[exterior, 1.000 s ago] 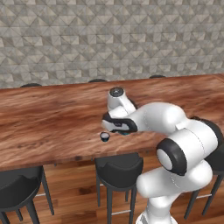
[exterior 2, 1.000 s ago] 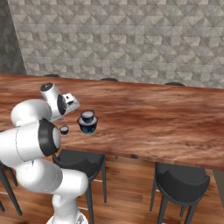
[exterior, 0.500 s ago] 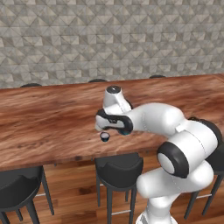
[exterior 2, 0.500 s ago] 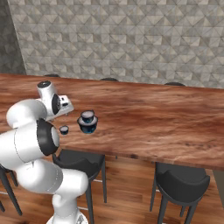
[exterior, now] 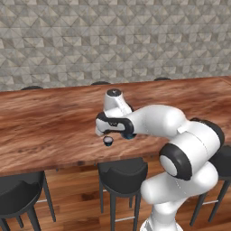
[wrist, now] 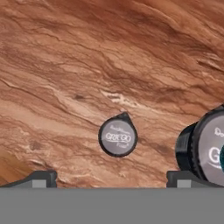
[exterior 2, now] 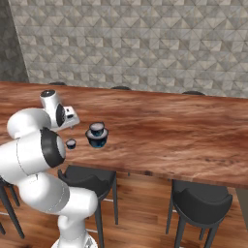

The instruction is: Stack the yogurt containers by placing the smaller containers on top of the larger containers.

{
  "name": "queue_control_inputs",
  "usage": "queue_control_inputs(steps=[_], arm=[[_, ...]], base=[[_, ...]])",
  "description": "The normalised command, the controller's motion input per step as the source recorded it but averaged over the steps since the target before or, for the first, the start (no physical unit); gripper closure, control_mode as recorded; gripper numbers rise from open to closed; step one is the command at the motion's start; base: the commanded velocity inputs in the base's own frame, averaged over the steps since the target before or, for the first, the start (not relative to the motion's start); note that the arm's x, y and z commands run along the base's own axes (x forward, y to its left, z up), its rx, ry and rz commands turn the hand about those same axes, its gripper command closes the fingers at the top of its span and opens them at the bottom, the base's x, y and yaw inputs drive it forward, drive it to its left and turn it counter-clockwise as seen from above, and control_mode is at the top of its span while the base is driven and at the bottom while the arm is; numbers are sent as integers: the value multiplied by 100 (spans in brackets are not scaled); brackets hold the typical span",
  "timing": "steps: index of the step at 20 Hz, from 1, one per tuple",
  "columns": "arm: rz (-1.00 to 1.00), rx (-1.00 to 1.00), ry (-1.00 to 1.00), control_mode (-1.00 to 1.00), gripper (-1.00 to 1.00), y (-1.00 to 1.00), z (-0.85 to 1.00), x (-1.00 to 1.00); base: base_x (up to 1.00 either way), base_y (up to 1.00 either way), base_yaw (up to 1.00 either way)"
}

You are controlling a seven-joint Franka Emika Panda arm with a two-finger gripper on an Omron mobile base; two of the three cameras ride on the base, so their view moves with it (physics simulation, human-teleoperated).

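The tiny yogurt container [wrist: 117, 138] stands alone on the wooden counter, its pale lid facing the hand camera. It also shows as the tiny cup [exterior: 108, 140] and tiny cup [exterior 2: 71, 144] near the counter's front edge. My gripper [wrist: 111, 179] hovers open just above it, one fingertip on each side, nothing between them. It hangs as the gripper [exterior: 103, 131] slightly left of the cup and as the gripper [exterior 2: 72, 121] behind it. To the right stands the widest container [exterior 2: 97, 139] with the medium container [exterior 2: 97, 128] on its lid. The widest cup [wrist: 199, 151] is cut off by the frame.
The long wooden counter [exterior: 45, 126] runs across both base views, with a grey tiled wall behind. Dark round stools [exterior: 122, 170] stand under its front edge. My white forearm [exterior: 158, 122] hides most of the stacked cups in the left base view.
The hand has swung left along the counter, away from the stacked cups and over the tiny cup. The jaws stayed open and the cups have not moved.
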Motion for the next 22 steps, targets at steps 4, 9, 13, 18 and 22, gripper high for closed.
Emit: queue_control_inputs(steps=[4,9,13,18,22], arm=[[0,0,0,-100,-100,2,-20,0],[0,0,0,-100,-100,0,-9,0],[0,2,0,-100,-100,0,-13,0],[0,1,0,-100,-100,0,-22,0],[0,0,0,-100,-100,0,-28,0]], base=[[0,0,0],[0,0,0],[0,0,0],[0,0,0],[0,0,0]])
